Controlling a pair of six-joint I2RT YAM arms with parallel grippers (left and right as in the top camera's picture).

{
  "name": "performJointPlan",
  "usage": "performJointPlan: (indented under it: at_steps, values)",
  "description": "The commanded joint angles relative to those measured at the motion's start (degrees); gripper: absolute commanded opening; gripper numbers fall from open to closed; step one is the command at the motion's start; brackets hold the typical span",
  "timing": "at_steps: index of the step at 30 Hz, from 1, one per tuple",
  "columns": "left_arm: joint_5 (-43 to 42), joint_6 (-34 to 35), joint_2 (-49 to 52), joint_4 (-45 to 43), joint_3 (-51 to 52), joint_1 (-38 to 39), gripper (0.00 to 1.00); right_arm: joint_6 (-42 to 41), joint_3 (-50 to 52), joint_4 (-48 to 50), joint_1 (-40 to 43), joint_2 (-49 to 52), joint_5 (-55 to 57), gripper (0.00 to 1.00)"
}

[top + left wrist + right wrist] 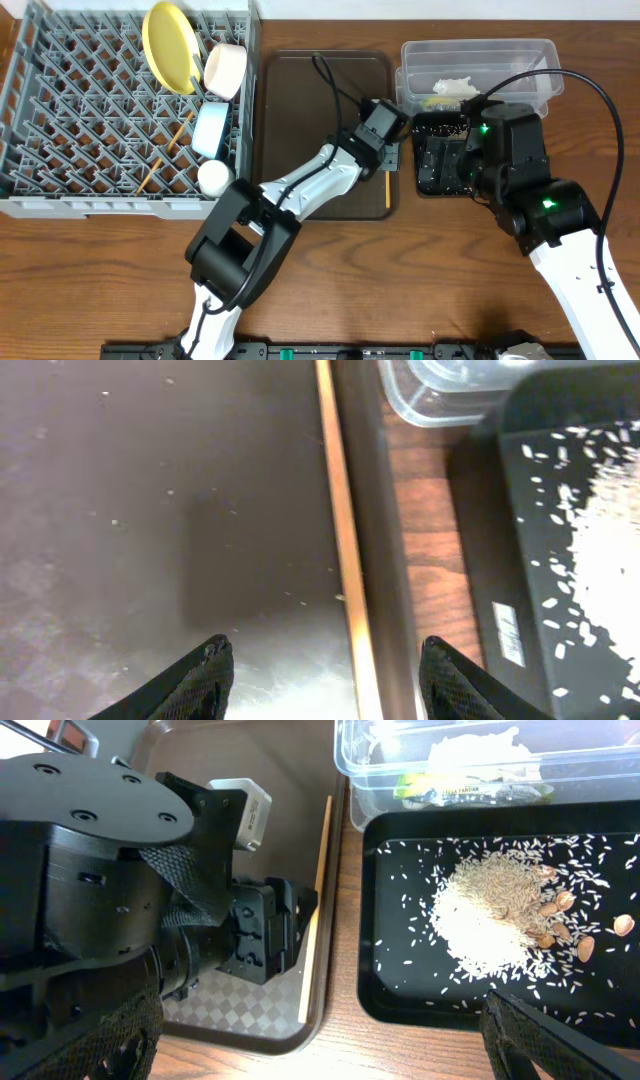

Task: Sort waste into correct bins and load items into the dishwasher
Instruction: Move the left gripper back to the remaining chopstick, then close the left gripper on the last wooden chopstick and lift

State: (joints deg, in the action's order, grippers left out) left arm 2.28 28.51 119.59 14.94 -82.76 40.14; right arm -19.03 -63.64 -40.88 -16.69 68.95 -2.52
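Note:
One wooden chopstick (341,540) lies along the inner right edge of the brown serving tray (300,100); it also shows in the overhead view (387,188) and the right wrist view (315,910). My left gripper (325,665) is open and empty, its fingers straddling that chopstick from just above. My right gripper (320,1040) is open and empty above the near edge of the black tray (400,980), which holds rice grains and tan crumbs (495,910). The clear tub (350,780) holds crumpled paper (480,750) and a greenish scrap (440,788).
The grey dish rack (60,120) at the left holds the yellow plate (168,45), white cup (226,68), light blue bowl (212,130), small white bowl (214,177) and another chopstick (165,155). The right arm (520,170) hangs over the black tray.

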Motion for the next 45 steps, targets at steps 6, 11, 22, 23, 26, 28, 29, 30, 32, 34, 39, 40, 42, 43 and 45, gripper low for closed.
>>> performJointPlan:
  at_steps: [6,11,22,23,26,28,29,30,32,34,39,40,42,43,45]
  values:
    - [3.56,0.11,2.97,-0.76,0.31,-0.09,0.61,-0.2,-0.35,0.11,0.28,0.09,0.81,0.99]
    - [3.34,0.11,3.89,-1.18,0.31,0.11,0.61,-0.2,-0.35,0.11,0.28,0.09,0.81,0.99]
    - [3.34,0.07,4.74,-2.01,0.37,0.72,0.61,-0.2,-0.35,0.11,0.28,0.09,0.81,0.99]
    - [3.34,0.07,4.74,-1.99,0.39,0.81,0.61,-0.2,-0.35,0.11,0.28,0.09,0.81,0.99]
    - [3.41,-1.18,4.74,-2.14,0.72,0.98,0.61,-0.2,-0.35,0.13,0.28,0.09,0.81,0.99]
    - [3.5,-3.17,4.76,-2.25,1.11,1.09,0.61,-0.2,-0.35,0.11,0.28,0.09,0.81,0.99]
    - [3.85,-3.67,4.76,-2.23,1.27,1.09,0.61,-0.2,-0.35,0.11,0.28,0.09,0.81,0.99]
    - [4.5,-4.04,4.76,-2.23,1.49,1.09,0.61,-0.2,-0.35,0.11,0.28,0.09,0.81,0.99]
    - [4.9,-5.03,4.76,-2.23,1.86,1.09,0.61,-0.2,-0.35,0.11,0.28,0.09,0.81,0.99]
    - [4.87,-5.4,4.76,-2.23,2.1,1.09,0.61,-0.2,-0.35,0.11,0.26,0.09,0.81,0.99]
    - [4.87,-5.4,4.79,-2.36,2.89,1.09,0.61,-0.2,-0.35,0.11,0.28,0.09,0.81,0.99]
    - [4.87,-5.4,4.85,-2.43,3.02,1.09,0.61,-0.2,-0.35,0.11,0.28,0.09,0.81,0.99]
    - [4.87,-5.75,5.25,-2.45,3.06,1.09,0.61,-0.2,-0.35,0.11,0.28,0.09,0.81,0.99]
    - [4.9,-6.45,5.6,-2.47,3.06,1.09,0.61,-0.2,-0.35,0.11,0.28,0.09,0.81,0.99]
    - [5.86,-7.5,6.32,-2.45,3.06,1.07,0.61,-0.2,-0.35,0.11,0.28,0.09,0.81,0.99]
